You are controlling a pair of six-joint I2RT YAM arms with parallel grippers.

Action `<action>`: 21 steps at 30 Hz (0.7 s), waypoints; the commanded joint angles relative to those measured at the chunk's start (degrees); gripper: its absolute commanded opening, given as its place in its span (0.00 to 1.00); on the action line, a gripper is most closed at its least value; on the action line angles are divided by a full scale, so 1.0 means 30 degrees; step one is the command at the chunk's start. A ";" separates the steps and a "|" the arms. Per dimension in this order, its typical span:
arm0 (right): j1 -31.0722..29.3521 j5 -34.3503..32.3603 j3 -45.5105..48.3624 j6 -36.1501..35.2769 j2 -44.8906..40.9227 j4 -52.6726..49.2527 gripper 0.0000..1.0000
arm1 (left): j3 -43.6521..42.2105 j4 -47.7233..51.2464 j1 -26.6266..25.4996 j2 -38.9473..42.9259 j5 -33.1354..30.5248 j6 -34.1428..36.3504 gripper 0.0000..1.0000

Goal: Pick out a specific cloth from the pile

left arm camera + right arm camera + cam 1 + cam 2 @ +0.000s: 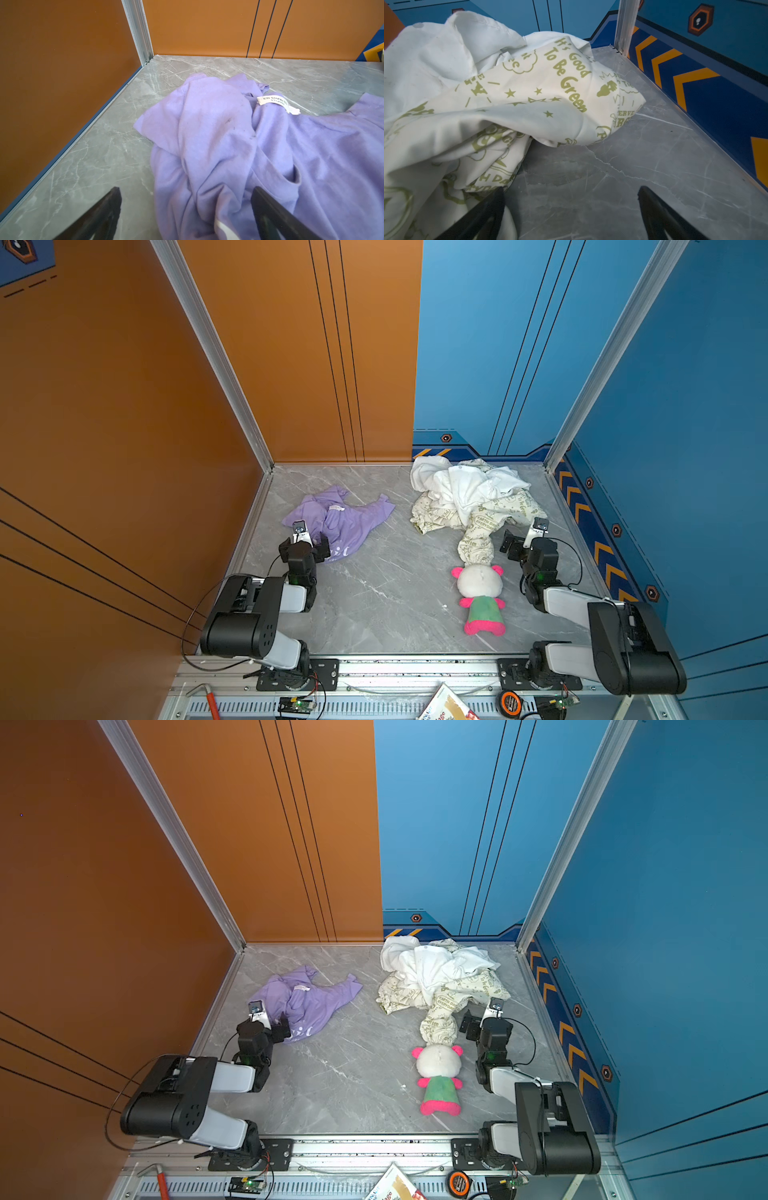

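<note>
Left jaws gape at the soft, crumpled lilac cloth (353, 522) edge.

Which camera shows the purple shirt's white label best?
The left wrist view: the label is close, its print partly legible on the purple shirt. Both top views show only a tiny pale patch; the right wrist view misses it.

free: marble floor (386, 597) between cloth (349, 522) and pile (465, 489) | obstacle: plush bear (482, 585) at pile's near end
</note>
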State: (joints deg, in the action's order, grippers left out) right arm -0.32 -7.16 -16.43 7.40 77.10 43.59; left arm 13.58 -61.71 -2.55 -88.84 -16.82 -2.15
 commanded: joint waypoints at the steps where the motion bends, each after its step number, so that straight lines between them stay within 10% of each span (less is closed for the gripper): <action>1: 0.0010 0.1636 -0.0260 -0.1406 0.1370 0.3404 1.00 | -0.0427 -0.4007 -0.0503 -0.0899 0.0493 0.1174 0.98; 4: -0.0036 0.1537 0.0585 -0.1251 0.4265 0.8072 1.00 | 0.0027 -0.2946 -0.0585 -0.0736 0.0331 0.1219 0.98; 11: -0.0048 0.1555 -0.1855 -0.1479 0.3559 0.1966 1.00 | 0.1997 0.1112 -0.0702 -0.0450 -0.0469 0.1041 0.98; 21: -0.0610 0.0186 -0.1401 -0.1622 0.3777 0.3194 1.00 | 0.2101 0.1264 -0.0907 -0.0494 -0.0713 0.1217 0.98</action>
State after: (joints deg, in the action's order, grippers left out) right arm -1.80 -4.69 -20.84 3.55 88.51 53.56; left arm 19.33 -59.05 -4.95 -90.98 -17.85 0.56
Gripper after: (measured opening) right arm 0.999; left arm 0.980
